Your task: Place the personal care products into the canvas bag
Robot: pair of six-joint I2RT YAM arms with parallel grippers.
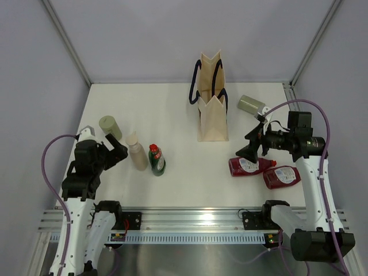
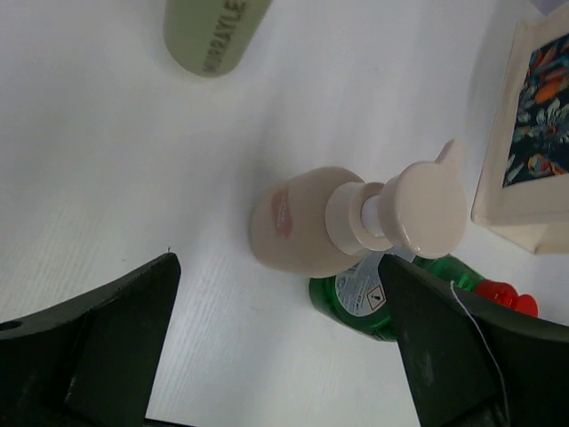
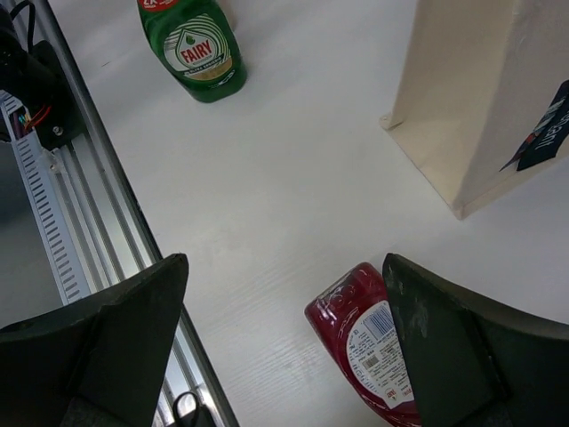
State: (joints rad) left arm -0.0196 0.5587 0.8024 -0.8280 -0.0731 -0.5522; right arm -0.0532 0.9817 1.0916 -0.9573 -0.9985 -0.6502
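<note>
beige canvas bag stands upright at the far middle of the white table, mouth upward, dark navy handles hanging over its rim. all six bottles sit on the table outside the bag. left side: one olive-grey bottle stands upright near the left edge; the beige pump bottle stands just to its right, and the dark green bottle with red cap is just beside the beige one, on the side toward the bag. the left wrist view shows the green bottle partly hidden behind the beige one; contact between them cannot be confirmed. left gripper hovers just left of the beige bottle with jaws spread wide, nothing between the fingers, which frame the pump bottle from above in the wrist view. right side: second olive-grey bottle lies on its side near the far right corner, apart from the bag. two dark red labelled bottles lie on their sides near the front right, the first red bottle closer to the centre, the second red bottle just beside it toward the right edge. right gripper hangs above the first red bottle, jaws fully apart and holding nothing; its wrist view shows that bottle's base and barcode label between the fingers, with the bag's lower corner well beyond.
</note>
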